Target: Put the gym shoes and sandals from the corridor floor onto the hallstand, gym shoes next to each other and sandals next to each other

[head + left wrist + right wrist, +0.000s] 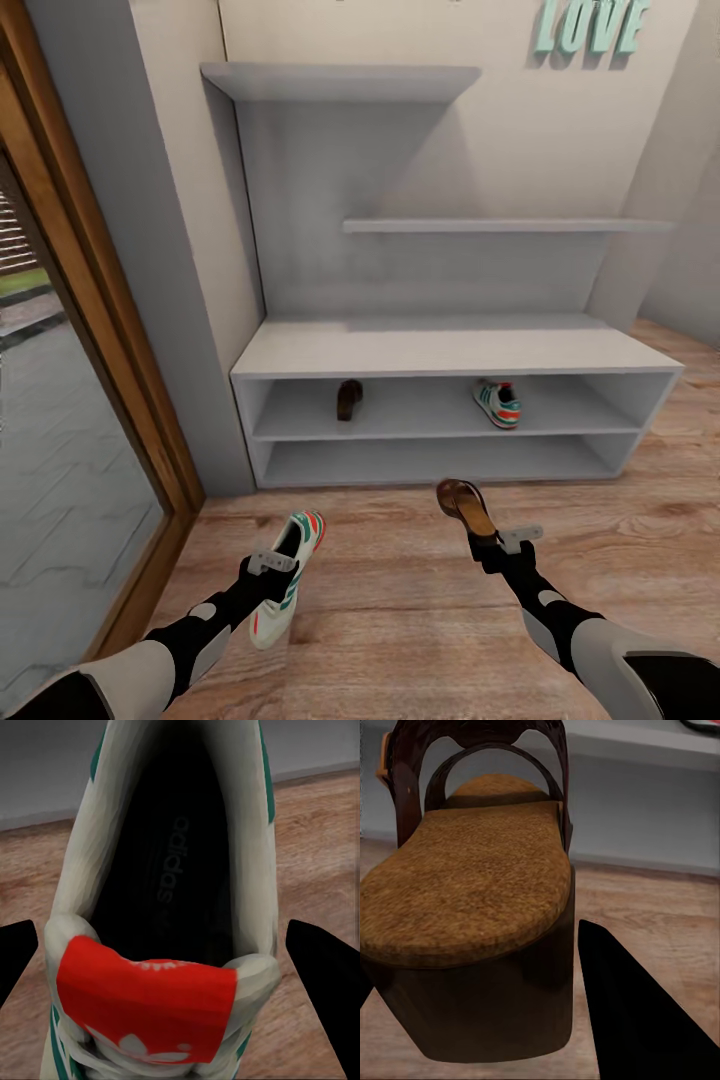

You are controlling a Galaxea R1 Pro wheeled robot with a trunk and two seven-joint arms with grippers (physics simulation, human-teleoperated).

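Note:
The pale hallstand (440,350) stands ahead against the wall. On the upper of its two low shelves lie one brown sandal (349,399) at the left and one gym shoe (497,403) at the right, well apart. My left gripper (278,585) is shut on the collar of the other gym shoe (292,565), toe pointing toward me; its dark opening and red tongue (146,1001) sit between the fingers (322,979). My right gripper (487,540) is shut on the heel of the second sandal (465,505), whose tan insole (465,892) lies beside one dark finger (637,1012).
The wood-plank corridor floor (400,620) stretches between me and the rack. A wood-framed glass door (70,420) runs along the left. The rack's lower shelf (430,460), broad top and stepped wall shelves (500,226) carry nothing. Teal "LOVE" letters (590,25) hang on the wall.

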